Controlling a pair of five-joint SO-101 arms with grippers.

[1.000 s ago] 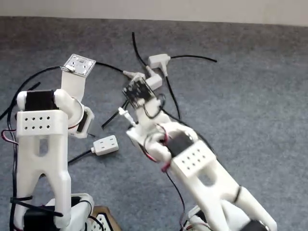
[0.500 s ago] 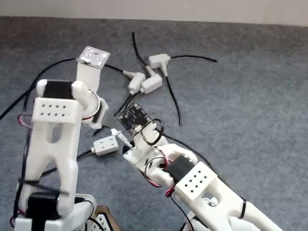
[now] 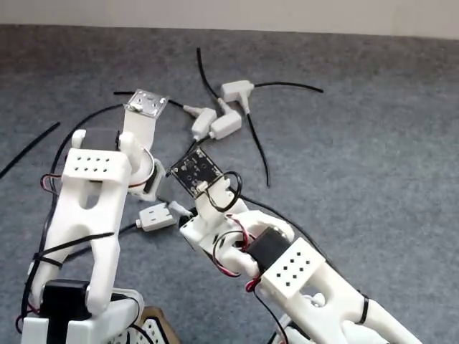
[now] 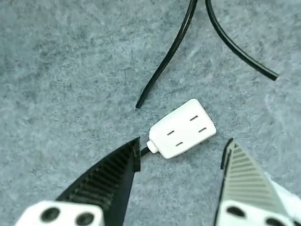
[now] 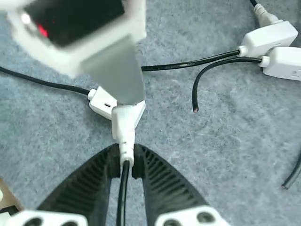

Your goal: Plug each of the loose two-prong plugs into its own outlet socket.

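A white outlet socket on a black cord lies on the grey carpet between the two arms. My right gripper is shut on a white two-prong plug, whose head is in the air beside the socket. The prongs are not in. In the high view the right gripper sits just right of the socket. My left gripper hangs open right above the socket, one finger on either side, and touches nothing. Its grey finger hides part of the plug head.
More white plugs and sockets lie in a cluster at the back, with another white piece behind them. Loose black cords run across the carpet. Open carpet lies to the right. A brown object sits by the left arm's base.
My right gripper came back from the rear cluster with the plug and now holds it at the near socket. My left arm swung right and down to hang over that socket.
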